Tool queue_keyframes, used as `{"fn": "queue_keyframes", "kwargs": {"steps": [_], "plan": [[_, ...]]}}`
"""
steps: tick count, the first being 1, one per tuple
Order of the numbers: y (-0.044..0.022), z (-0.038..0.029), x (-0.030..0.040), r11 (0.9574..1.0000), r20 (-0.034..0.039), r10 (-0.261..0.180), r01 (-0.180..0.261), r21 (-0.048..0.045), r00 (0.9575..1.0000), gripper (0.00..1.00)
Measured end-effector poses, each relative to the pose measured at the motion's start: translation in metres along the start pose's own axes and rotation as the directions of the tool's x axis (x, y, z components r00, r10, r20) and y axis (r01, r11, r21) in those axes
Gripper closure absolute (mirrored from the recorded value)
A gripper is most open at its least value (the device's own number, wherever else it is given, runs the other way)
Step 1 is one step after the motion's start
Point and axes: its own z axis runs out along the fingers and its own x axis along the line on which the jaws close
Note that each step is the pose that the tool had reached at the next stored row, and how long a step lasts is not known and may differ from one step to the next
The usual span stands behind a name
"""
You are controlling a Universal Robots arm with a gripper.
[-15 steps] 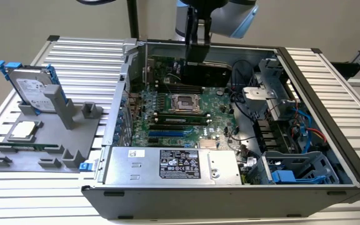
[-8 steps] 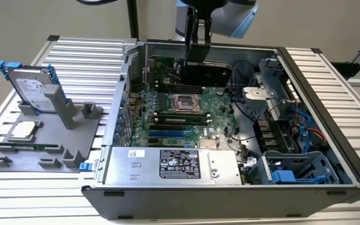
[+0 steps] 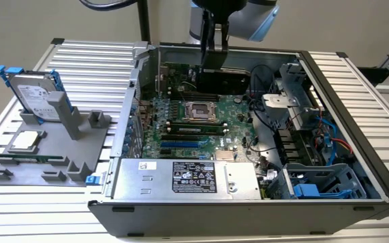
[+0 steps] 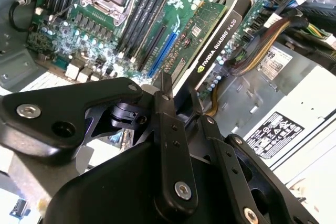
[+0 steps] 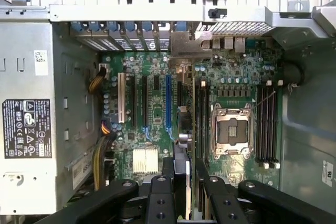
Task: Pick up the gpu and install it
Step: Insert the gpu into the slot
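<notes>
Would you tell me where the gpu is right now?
The gpu is held edge-down in the gripper above the motherboard, inside the open computer case, beside the empty processor socket.

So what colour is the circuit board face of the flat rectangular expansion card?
Green, seen best in the second wrist view.

arm (image 3: 238, 17) reaching down into open case (image 3: 346, 126) at its far side | gpu (image 3: 223, 81) held upright over motherboard (image 3: 201, 126), beyond CPU socket (image 3: 199, 111) | hard drive (image 3: 36, 96) upright on grey stand (image 3: 46, 152), exterior view's left
</notes>
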Motion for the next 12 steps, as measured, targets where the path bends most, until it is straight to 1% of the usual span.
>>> {"fn": "queue_keyframes", "kwargs": {"steps": [2, 3, 7, 9, 12], "plan": [[0.0001, 0.0018, -0.0001, 0.9999, -0.0001, -0.009, 0.009, 0.0124, 1.0, 1.0], [0.0002, 0.003, -0.0003, 0.9998, -0.0005, -0.011, 0.011, 0.0155, 0.9999, 1.0], [0.0006, 0.0085, -0.0009, 0.9997, -0.0046, -0.018, 0.018, 0.0169, 0.9998, 1.0], [0.0007, 0.0095, -0.0009, 0.9997, -0.0064, -0.02, 0.02, 0.0171, 0.9998, 1.0], [0.0008, 0.0096, -0.0009, 0.9997, -0.0067, -0.02, 0.02, 0.0171, 0.9998, 1.0]]}}
